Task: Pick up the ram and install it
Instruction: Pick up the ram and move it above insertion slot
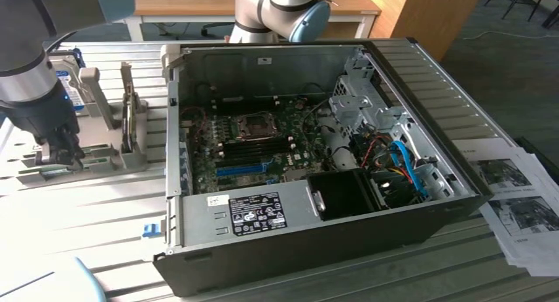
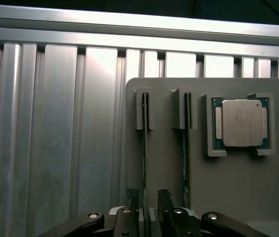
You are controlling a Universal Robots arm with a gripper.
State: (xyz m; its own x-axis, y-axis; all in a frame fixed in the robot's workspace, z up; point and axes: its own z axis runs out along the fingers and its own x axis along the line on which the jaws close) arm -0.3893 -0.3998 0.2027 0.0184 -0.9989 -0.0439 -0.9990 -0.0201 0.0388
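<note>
The fingers are standing partly open, holding nothing, one on each side of the ram. The ram is sitting on edge in a grey holder near the desk's edge.

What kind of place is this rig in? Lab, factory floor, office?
Likely a robotics lab bench set up for PC assembly. An open computer case lies on a slatted aluminium table, a grey fixture holds the ram and a CPU, and a wooden desk stands behind.

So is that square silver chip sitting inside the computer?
No, the silver chip sits in a pocket of the grey holder.
</note>
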